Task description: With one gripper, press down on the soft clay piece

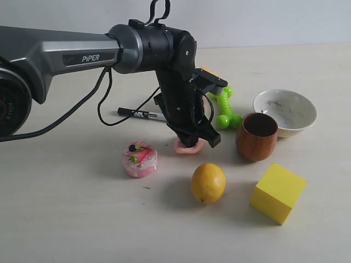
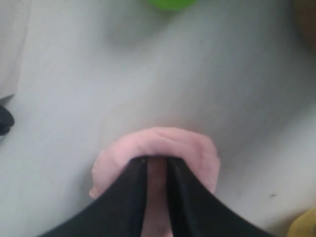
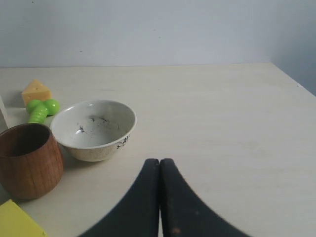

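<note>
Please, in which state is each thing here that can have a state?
left gripper: fingers nearly shut, tips pressing the soft clay piece.
soft clay piece: flattened under those tips.
right gripper: fingers shut, holding nothing.
wooden cup: upright.
bowl: upright, empty, stained inside.
marker: lying flat.

1. I take this for a robot test bench: a PiPER arm (image 1: 71, 55) works over a pale tabletop (image 1: 66, 219) against a plain white wall (image 1: 263, 22).
2. Mismatched props share it: toy cake (image 1: 140, 159), lemon (image 1: 208, 183), yellow block (image 1: 277, 193), marker (image 1: 141, 114).
</note>
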